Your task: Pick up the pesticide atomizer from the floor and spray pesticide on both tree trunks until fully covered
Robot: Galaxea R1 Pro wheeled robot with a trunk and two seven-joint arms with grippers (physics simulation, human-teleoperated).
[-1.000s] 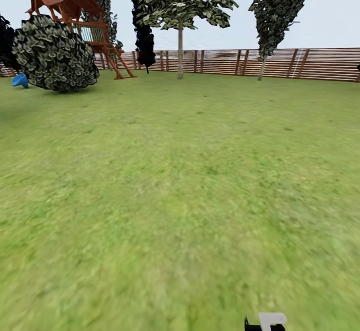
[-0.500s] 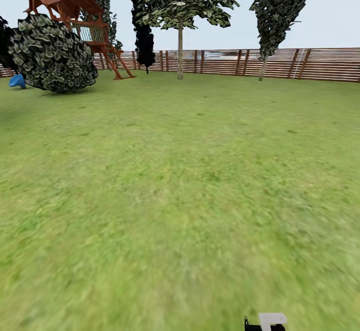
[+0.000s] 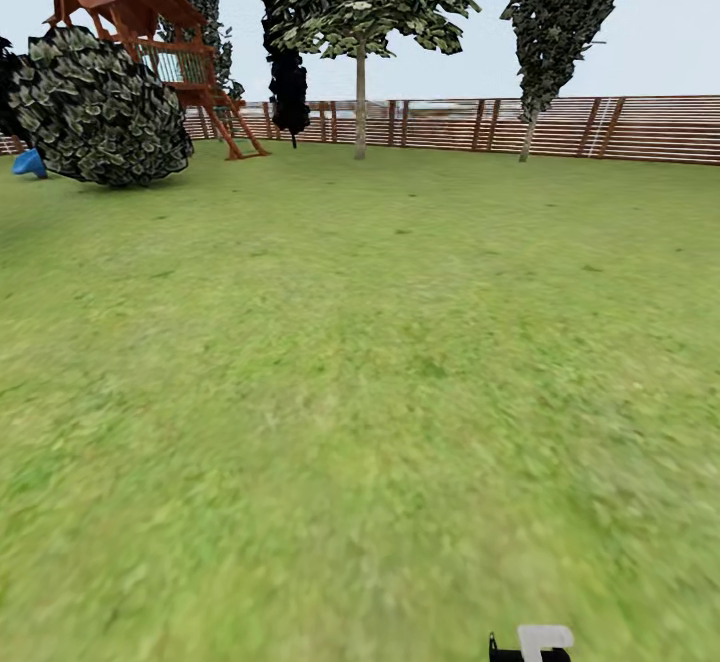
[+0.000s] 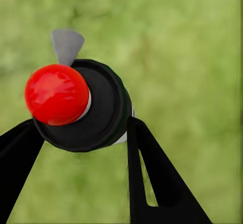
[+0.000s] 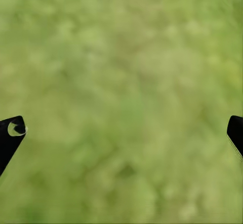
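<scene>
In the left wrist view my left gripper (image 4: 76, 139) is shut on the pesticide atomizer (image 4: 96, 107), a dark bottle with a round red top (image 4: 56, 94) and a grey nozzle tab. Its black fingers (image 4: 152, 178) press on either side of the bottle, over blurred green grass. My right gripper (image 5: 121, 135) is open above the lawn with nothing between its tips. In the head view the garden lawn (image 3: 360, 362) stretches ahead. Far off by the fence stand two trees: one pale trunk (image 3: 360, 107) at the middle, another trunk (image 3: 526, 137) further right.
A brown slat fence (image 3: 600, 128) closes the far side. A big round bush (image 3: 95, 107), a wooden playhouse (image 3: 150, 27) with a ladder and a blue object (image 3: 28, 162) stand at the far left. A small black and white part (image 3: 532, 644) shows at the bottom edge.
The whole head view has shifted slightly, with the bush and playhouse sliding a little left; the camera has moved. The part at the bottom edge stays put.
</scene>
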